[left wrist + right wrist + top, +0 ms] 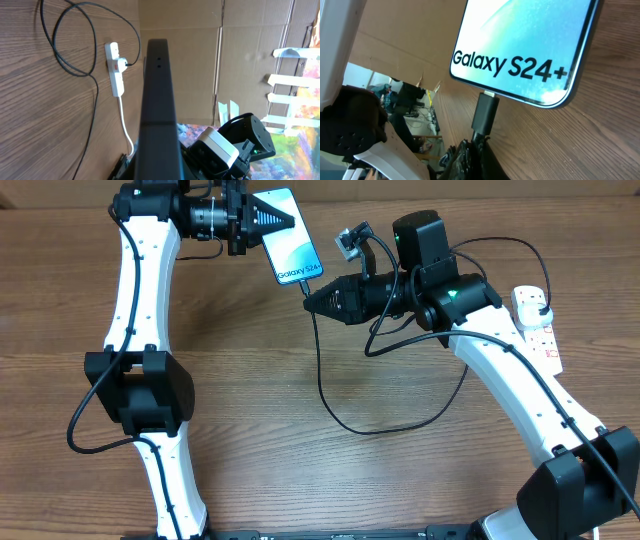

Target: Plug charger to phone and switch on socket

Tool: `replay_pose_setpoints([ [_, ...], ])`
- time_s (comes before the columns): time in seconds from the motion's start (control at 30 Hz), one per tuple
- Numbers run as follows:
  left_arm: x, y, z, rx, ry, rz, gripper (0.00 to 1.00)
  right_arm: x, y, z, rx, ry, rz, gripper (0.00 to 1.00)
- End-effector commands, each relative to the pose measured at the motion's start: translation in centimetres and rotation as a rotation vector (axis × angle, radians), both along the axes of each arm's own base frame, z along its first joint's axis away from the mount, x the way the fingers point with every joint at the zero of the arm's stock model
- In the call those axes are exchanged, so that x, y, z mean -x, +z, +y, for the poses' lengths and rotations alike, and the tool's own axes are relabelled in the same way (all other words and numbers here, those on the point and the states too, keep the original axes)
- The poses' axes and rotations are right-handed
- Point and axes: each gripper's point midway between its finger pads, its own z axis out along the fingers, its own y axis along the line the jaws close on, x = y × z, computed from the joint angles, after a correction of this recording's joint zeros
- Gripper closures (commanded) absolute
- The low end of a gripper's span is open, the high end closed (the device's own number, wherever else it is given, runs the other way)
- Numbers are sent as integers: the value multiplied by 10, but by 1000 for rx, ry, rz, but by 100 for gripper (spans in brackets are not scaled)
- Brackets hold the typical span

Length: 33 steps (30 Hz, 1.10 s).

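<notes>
The left gripper (268,220) was clamped on the top end of the phone (295,250), holding it off the table, screen up. Just below the phone's bottom edge, the right gripper (312,297) pinched the charger (485,112) right behind its tip. The tip touched the phone's port, with a sliver of metal showing; whether it was fully seated could not be told. The cable looped across the table to the socket (116,70), well right of both grippers, where its plug sat.
</notes>
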Motion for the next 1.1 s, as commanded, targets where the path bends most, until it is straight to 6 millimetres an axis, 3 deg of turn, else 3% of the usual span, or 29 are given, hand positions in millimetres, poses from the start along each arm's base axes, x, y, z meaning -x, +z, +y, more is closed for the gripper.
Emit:
replay_pose_setpoints([
  [0.0,13,16,-16,52,-56,6,96,-9,16,-10,-2,-49,-67,96],
  [0.73,18,17,-28,49,-105,-129,96,-15,21,-10,-12,-62,-103,96],
  [1.07,29,32,-29,149,-152,-122,96,-20,23,-11,-9,-79,-120,96],
])
